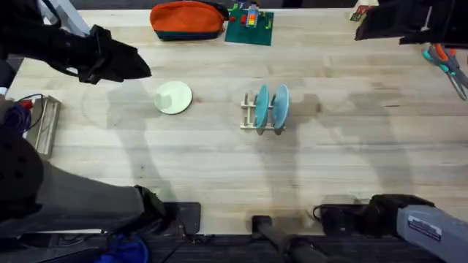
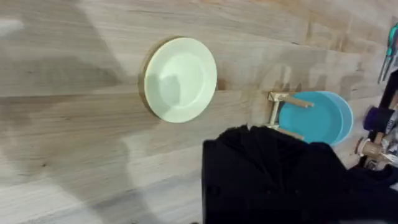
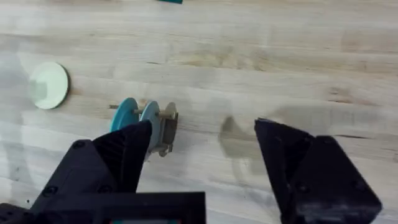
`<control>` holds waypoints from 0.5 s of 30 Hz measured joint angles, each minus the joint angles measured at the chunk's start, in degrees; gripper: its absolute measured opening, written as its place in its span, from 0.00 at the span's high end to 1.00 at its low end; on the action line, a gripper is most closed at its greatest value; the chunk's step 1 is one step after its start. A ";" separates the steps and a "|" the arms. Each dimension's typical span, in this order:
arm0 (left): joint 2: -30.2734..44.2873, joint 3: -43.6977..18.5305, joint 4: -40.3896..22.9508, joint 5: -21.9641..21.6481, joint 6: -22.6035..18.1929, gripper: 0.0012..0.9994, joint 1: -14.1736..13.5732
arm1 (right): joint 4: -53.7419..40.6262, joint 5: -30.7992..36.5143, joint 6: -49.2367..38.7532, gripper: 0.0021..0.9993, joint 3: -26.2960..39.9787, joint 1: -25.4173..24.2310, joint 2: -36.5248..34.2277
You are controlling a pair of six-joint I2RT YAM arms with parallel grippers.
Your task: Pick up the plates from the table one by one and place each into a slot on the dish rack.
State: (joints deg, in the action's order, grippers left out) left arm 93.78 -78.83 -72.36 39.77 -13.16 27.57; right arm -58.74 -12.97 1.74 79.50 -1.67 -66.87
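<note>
A small round pale cream-green plate (image 1: 173, 97) lies flat on the light wood plank table (image 1: 351, 146), apart from everything else and untouched by either arm. Just beyond the black left gripper (image 1: 124, 64), toward the table's middle, it sits a short way below and ahead of the fingertips; from the left wrist camera the plate (image 2: 180, 79) shows whole on bare planks, with the gripper's dark body (image 2: 267, 174) close before the lens, and those fingers are together.

Farther out from the left gripper, past the plate, stands the small light-wood dish rack (image 1: 252, 117) with thin upright pegs, carrying two light blue-teal plates (image 1: 272, 107) on edge in neighbouring slots.

The black right gripper (image 3: 202, 158) hangs high over the far right of the table, well apart from the rack, its two fingers (image 3: 292, 155) spread wide with nothing between them; below it the rack (image 3: 168, 127) and the cream-green plate (image 3: 48, 84) both show, the plate the more distant.

An orange and navy fabric pouch (image 1: 187, 20) rests at the table's far edge.
</note>
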 joint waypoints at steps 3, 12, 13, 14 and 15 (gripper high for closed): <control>0.13 0.00 -0.04 0.11 -0.05 0.96 0.00 | 0.00 0.00 0.00 0.00 0.00 0.00 0.00; 0.13 0.00 0.15 0.13 -13.53 0.96 0.00 | 0.00 0.00 0.00 0.00 0.02 0.00 0.00; 0.13 0.00 0.36 0.11 -15.62 0.96 0.00 | 0.00 0.00 0.00 0.00 0.02 0.00 0.00; 0.13 0.00 0.80 0.13 -17.28 0.96 0.00 | 0.00 0.00 0.00 0.00 0.02 0.00 0.00; 0.13 0.00 1.33 0.13 -18.60 0.96 0.00 | 0.00 0.00 0.00 0.00 0.02 0.00 0.00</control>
State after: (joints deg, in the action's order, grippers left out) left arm 93.91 -78.83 -71.03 39.90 -31.76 27.57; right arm -58.74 -12.97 1.74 79.52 -1.67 -66.87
